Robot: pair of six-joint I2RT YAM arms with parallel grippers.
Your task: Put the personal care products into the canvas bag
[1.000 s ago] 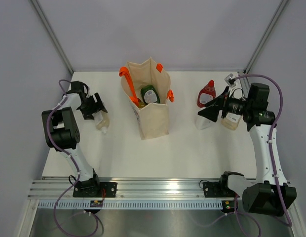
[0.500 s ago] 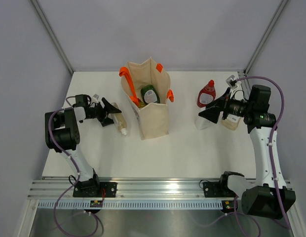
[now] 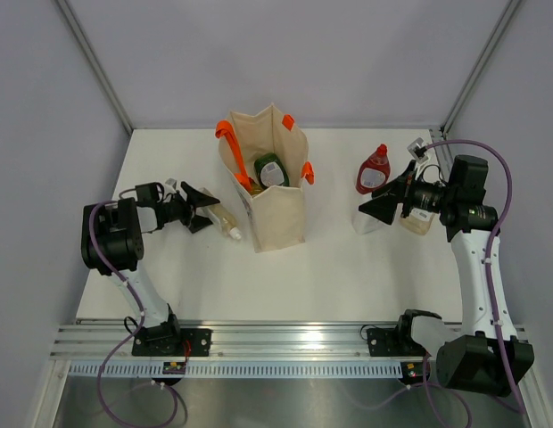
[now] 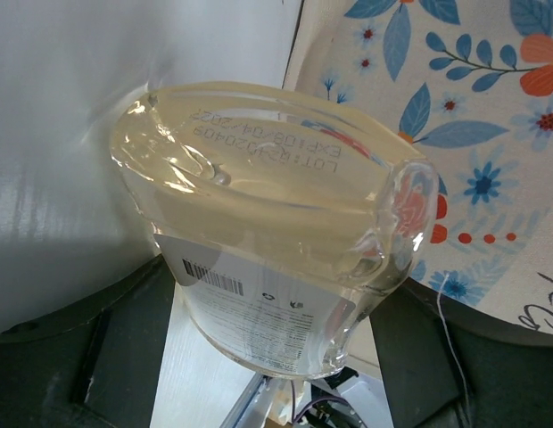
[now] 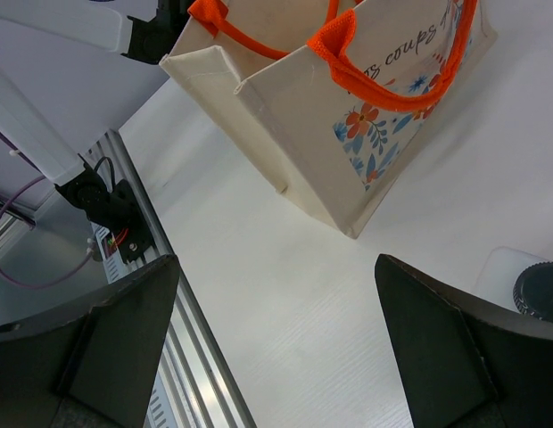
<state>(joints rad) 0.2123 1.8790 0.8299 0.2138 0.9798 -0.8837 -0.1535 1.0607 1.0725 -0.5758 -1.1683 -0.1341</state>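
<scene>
The canvas bag (image 3: 276,209) stands upright mid-table with orange handles; a dark green bottle (image 3: 270,169) sits inside it. My left gripper (image 3: 205,208) is shut on a pale yellow clear bottle (image 3: 226,223), held sideways just left of the bag. In the left wrist view the bottle (image 4: 276,223) fills the space between my fingers (image 4: 268,357), with the bag's floral print (image 4: 473,134) close behind. My right gripper (image 3: 381,192) is open and empty beside a red bottle (image 3: 373,169) and a white bottle (image 3: 368,220). The right wrist view shows the open gripper (image 5: 276,348) and the bag (image 5: 348,116).
A pale beige item (image 3: 417,220) lies under my right wrist near the table's right edge. The white bottle's grey cap (image 5: 537,292) shows at the lower right of the right wrist view. The metal rail (image 3: 285,343) runs along the near edge.
My left gripper has swung right from the table's left side with the pale yellow bottle, bringing it next to the bag. The right arm has barely moved.
</scene>
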